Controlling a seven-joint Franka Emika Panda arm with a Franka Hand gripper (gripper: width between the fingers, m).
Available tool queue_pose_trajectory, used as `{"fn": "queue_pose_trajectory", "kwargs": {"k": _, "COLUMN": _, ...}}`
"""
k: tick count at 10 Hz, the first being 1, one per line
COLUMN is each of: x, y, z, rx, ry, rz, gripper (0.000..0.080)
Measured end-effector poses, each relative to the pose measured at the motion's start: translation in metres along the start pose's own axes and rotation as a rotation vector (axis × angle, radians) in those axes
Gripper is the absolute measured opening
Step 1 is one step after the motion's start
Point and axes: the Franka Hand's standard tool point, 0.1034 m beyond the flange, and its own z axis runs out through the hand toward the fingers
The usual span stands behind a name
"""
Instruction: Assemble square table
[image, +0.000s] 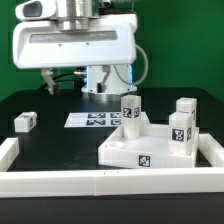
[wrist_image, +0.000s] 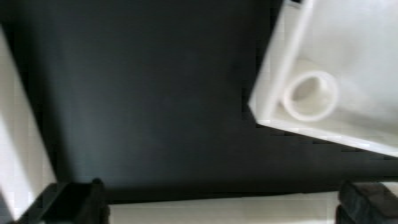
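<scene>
Nearest the camera, white border rails (image: 100, 182) are lying along the desk's (image: 50, 140) front edge. Just behind them, on the right, one square tabletop (image: 125, 150) is lying rim upward. Three legs (image: 131, 108) are standing on it, and a fourth leg (image: 26, 121) is sitting alone at the left. The gripper (wrist_image: 222, 205) is hanging spread wide and empty, with a tabletop corner lying off to one side, apart from it.

A: What sort of place are we looking at?
B: A robotics lab, I'd say. A white robot arm (image: 75, 45) is standing over a black table (image: 45, 145), a plain green backdrop (image: 190, 40) is filling the background, white rails (image: 100, 182) are fencing the workspace, and a marker board (image: 95, 119) is lying flat near legs (image: 131, 110) carrying printed black-white tags.
</scene>
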Motion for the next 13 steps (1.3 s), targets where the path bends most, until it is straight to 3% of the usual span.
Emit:
{"fn": "queue_pose_trajectory", "kwargs": {"k": 1, "x": -0.007, "y": 0.019, "z": -0.002, "rx": -0.004, "ry": 0.0, "rz": -0.025, "gripper": 0.0649}}
{"fn": "queue_pose_trajectory", "kwargs": {"k": 3, "x": -0.026, "y": 0.07, "z": -0.002, "rx": -0.015, "ry": -0.009, "rz": -0.028, "gripper": 0.0649}}
{"fn": "queue_pose_trajectory", "kwargs": {"k": 4, "x": -0.03, "y": 0.083, "z": 0.0, "rx": -0.025, "ry": -0.009, "rz": -0.018, "gripper": 0.0649}}
{"fn": "queue_pose_trajectory", "kwargs": {"k": 8, "x": -0.037, "y": 0.109, "z": 0.0, "rx": -0.036, "ry": -0.012, "rz": 0.023, "gripper": 0.0649}}
{"fn": "queue_pose_trajectory", "kwargs": {"k": 9, "x": -0.046, "y": 0.118, "z": 0.005, "rx": -0.036, "ry": -0.016, "rz": 0.049, "gripper": 0.0649}}
{"fn": "queue_pose_trajectory", "kwargs": {"k": 11, "x": -0.078, "y": 0.124, "z": 0.017, "rx": -0.05, "ry": -0.033, "rz": 0.066, "gripper": 0.0649}}
{"fn": "queue_pose_trajectory", "kwargs": {"k": 13, "x": -0.089, "y": 0.133, "z": 0.019, "rx": -0.055, "ry": -0.043, "rz": 0.088, "gripper": 0.0649}}
